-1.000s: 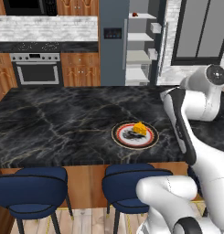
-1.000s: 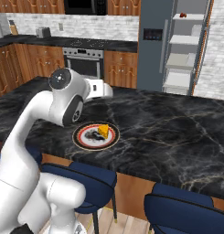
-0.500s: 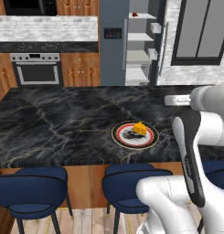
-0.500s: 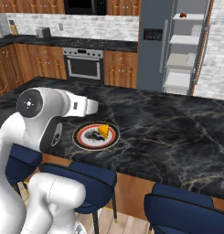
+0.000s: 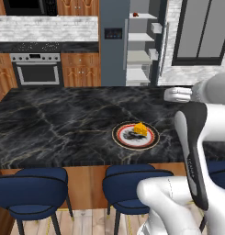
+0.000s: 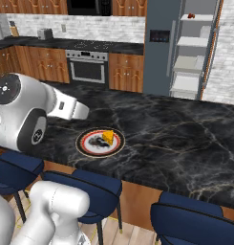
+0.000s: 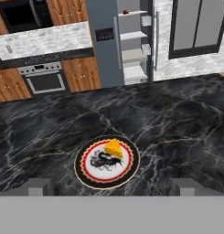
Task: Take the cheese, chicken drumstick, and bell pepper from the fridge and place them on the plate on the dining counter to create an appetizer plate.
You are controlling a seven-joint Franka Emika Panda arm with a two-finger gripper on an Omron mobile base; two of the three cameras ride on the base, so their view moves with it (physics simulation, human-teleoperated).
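The round plate (image 7: 107, 161) with the orange-red rim lies on the black marble dining counter (image 7: 177, 123), and the yellow cheese wedge (image 7: 114, 148) rests on its far edge. My gripper (image 7: 112, 187) hovers short of the plate. It is open, its fingertips (image 7: 38, 186) wide apart with nothing between them. Plate (image 5: 135, 136) and cheese (image 5: 140, 129) also show from the left base, and plate (image 6: 100, 142) and cheese (image 6: 108, 137) from the right. Behind the counter the slate-grey fridge (image 7: 104, 41) stands open. The red bell pepper (image 7: 125, 12) sits on its top shelf. The drumstick is out of view.
Blue stools (image 5: 31, 188) line the counter's near edge. A steel oven (image 5: 36, 69) and wooden cabinets (image 5: 79, 69) stand along the back wall, left of the fridge. White boxes (image 5: 156, 28) sit in the open fridge door. A dark-framed window (image 7: 195, 27) is at the right.
The arm has swung back from over the plate toward the counter's near edge. The cheese and plate have not moved.
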